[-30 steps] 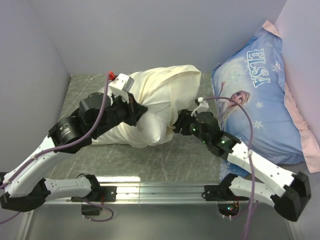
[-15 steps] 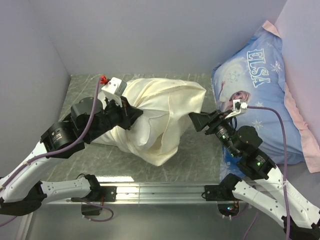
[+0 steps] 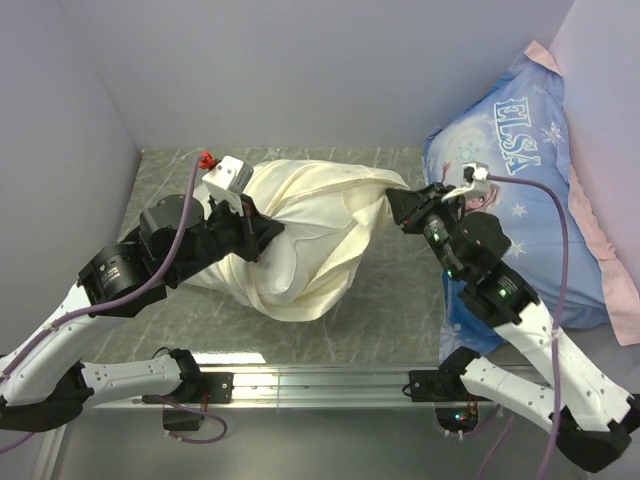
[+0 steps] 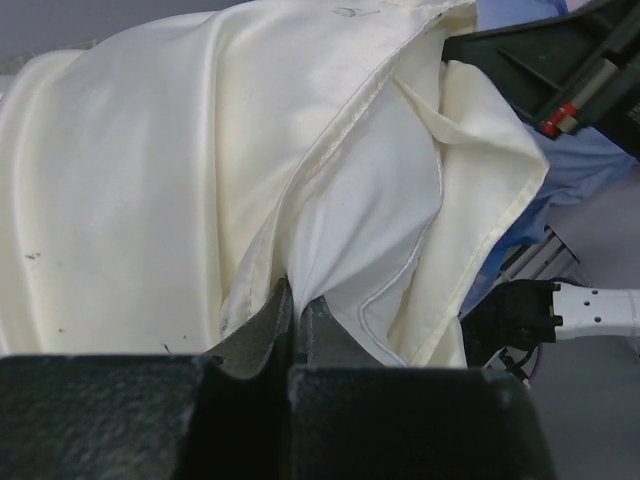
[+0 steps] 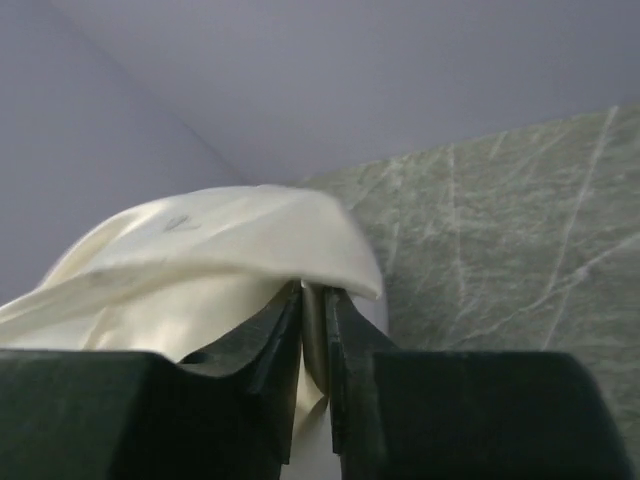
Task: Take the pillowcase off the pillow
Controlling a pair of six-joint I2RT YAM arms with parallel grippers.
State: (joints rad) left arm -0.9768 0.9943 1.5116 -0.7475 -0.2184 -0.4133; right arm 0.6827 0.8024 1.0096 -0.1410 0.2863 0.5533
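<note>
1. My left pincer (image 3: 266, 230) is pressed almost together on a fold of the pillowcase (image 3: 310, 230) at the bundle's left side. In the left wrist view the fabric runs down into the narrow slit between the dark fingers (image 4: 250, 345). I cannot tell whether only the cream layer is caught there.
2. My right pincer (image 3: 393, 206) is likewise pinched on the pillowcase, holding its far right corner. In the right wrist view a thin strip of cloth sits between the two fingers (image 5: 270, 350).
3. The pillowcase is stretched between my two pincers over the middle of the table (image 3: 400, 300), sagging into a rounded pouch toward the near edge.
4. The pillow (image 4: 365, 215) shows in the left wrist view as whiter cloth inside the case's open hem.
5. A blue ELSA pillow (image 3: 520, 200) leans in the right corner, just behind my right arm and close to the gripped corner.
6. The case is thin, cream and creased in long folds. The table is grey-green and marbled. A metal rail (image 3: 320, 382) runs along its near edge.
</note>
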